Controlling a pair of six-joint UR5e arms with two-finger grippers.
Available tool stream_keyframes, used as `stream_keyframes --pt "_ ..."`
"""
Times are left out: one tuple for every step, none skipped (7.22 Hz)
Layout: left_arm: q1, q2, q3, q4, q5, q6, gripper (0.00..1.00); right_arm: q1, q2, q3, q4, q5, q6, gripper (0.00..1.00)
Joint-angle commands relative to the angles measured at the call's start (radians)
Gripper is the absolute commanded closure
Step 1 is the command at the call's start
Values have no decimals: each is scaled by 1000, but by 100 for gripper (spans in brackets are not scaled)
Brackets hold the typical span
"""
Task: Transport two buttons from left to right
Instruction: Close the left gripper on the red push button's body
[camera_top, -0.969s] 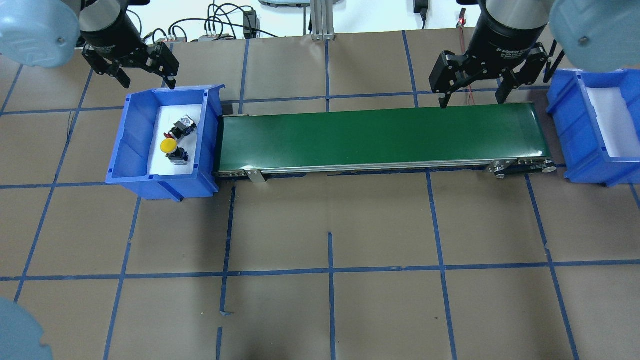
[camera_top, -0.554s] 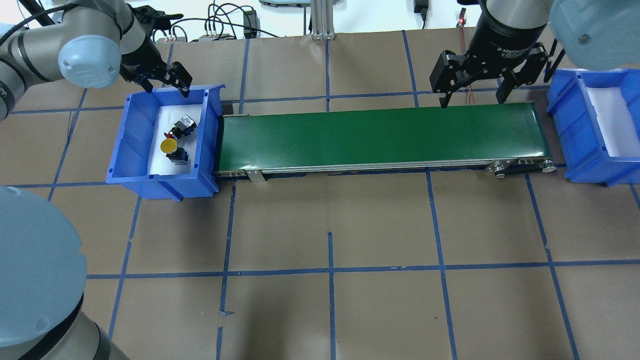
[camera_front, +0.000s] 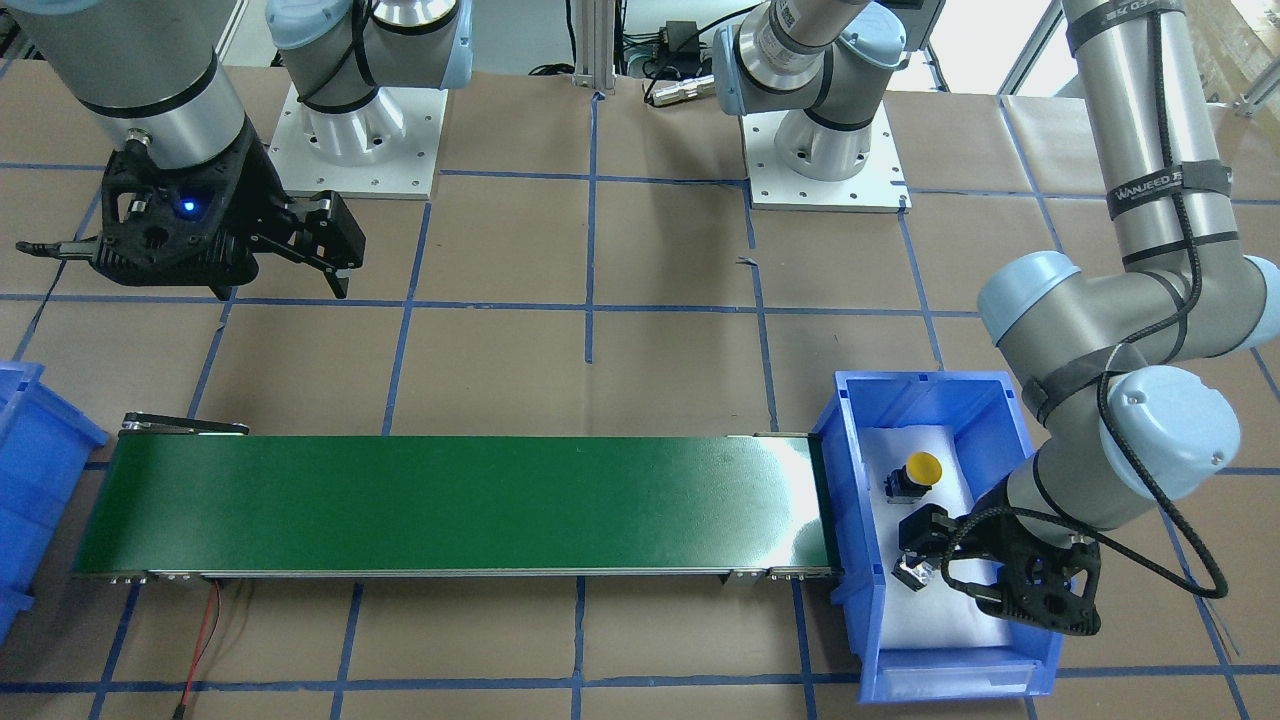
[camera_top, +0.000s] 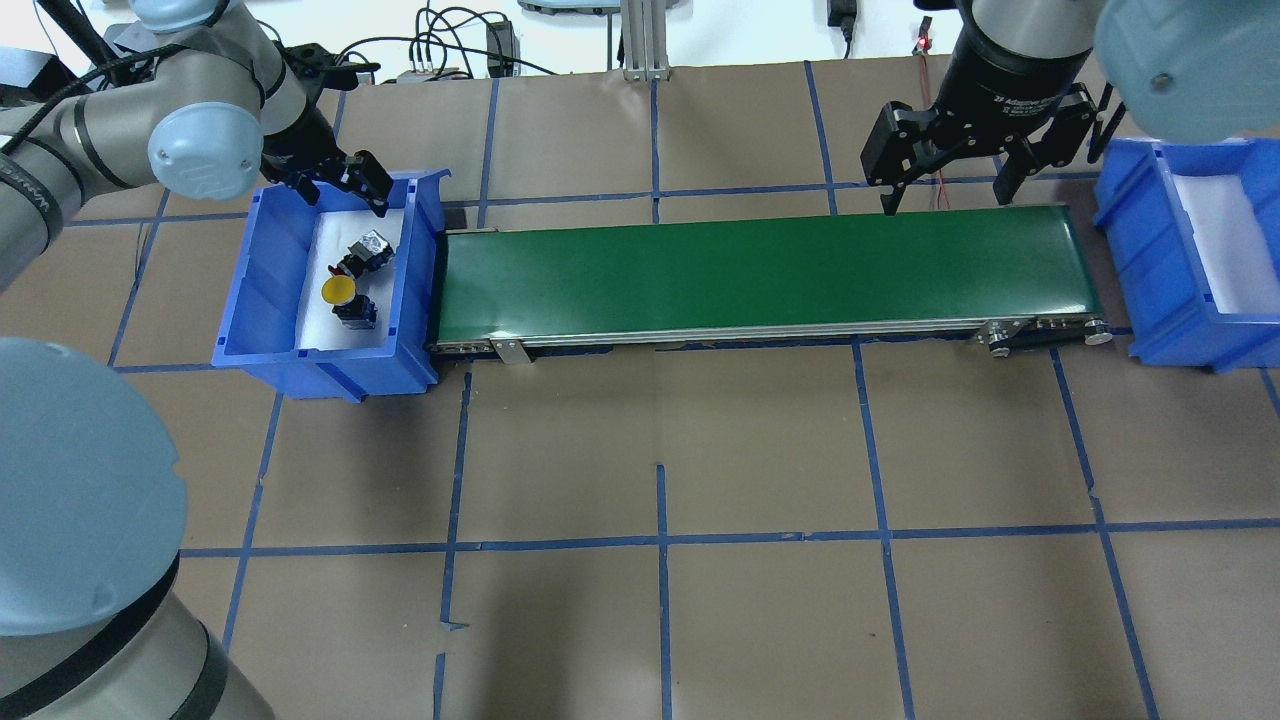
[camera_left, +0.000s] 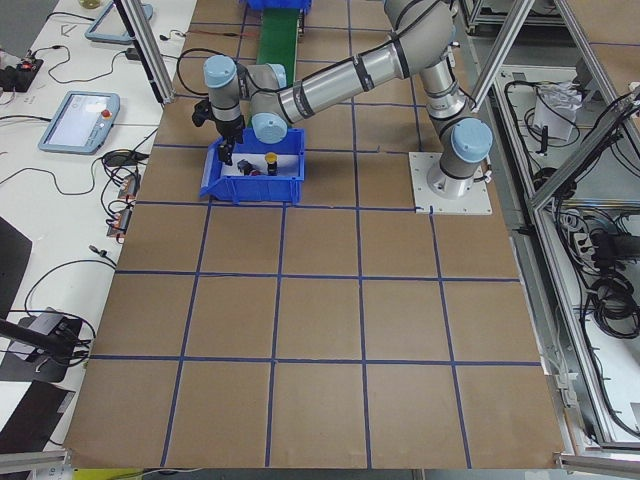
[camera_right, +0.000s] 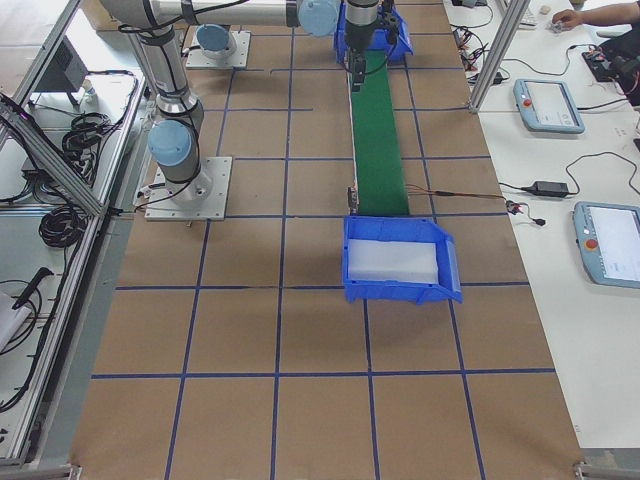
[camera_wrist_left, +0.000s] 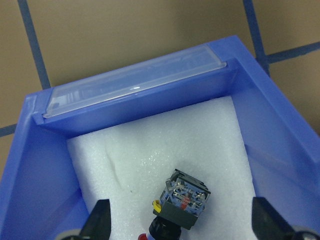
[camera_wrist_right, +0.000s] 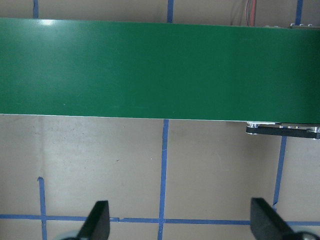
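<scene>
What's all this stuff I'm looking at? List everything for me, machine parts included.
yellow-capped button: one, yellow cap on a black body, in the left bin
red-capped button: one, red cap on a black-and-silver body, lying in the same bin beside the yellow one
left bin: one, blue with a white foam floor, at the belt's left end
right bin: one, blue with a white foam floor, at the belt's right end
conveyor belt: one, green, between the two bins
table: one, brown paper with a blue tape grid
handheld screens: two, grey-blue, on the white side bench
left gripper: one, black, open, over the red-capped button
right gripper: one, black, open, hovering near the belt's right end
</scene>
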Motion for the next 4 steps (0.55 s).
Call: stream_keyframes --pt "15 -3 -40 -12 -63 -26 0 -1 1 -1 0 1 -26 0" --pt "5 -3 -89 3 -63 -72 0 -1 1 2 0 1 -28 0" --pt "20 -3 -98 43 -71 -34 0 -1 1 2 0 3 -29 0" --pt "26 -4 -95 51 -66 18 0 -1 1 0 -3 12 -37 0"
